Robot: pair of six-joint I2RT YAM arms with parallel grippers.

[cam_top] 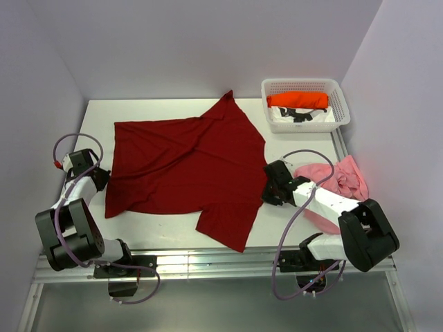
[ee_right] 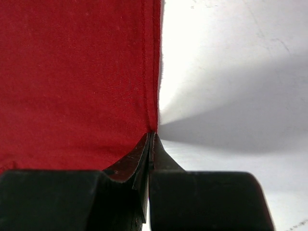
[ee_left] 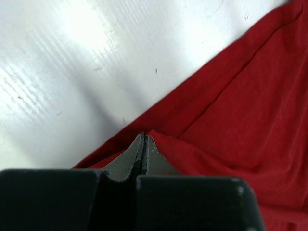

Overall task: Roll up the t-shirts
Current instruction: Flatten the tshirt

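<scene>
Dark red t-shirt point(cam_top: 183, 162) spread on desk point(cam_top: 104, 117); left tool point(ee_left: 143, 139) and right tool point(ee_right: 151, 137) each pinched shut on opposite edges, likely tensioning cloth flat before rolling

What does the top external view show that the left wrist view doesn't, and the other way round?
Top only: the basket with the orange t-shirt, the pink t-shirt under the right arm, the right gripper at the edge of the dark red t-shirt. Left wrist only: a close view of the left gripper, jaws shut, pinching that shirt's hem. Both: the dark red t-shirt on the white table.
</scene>
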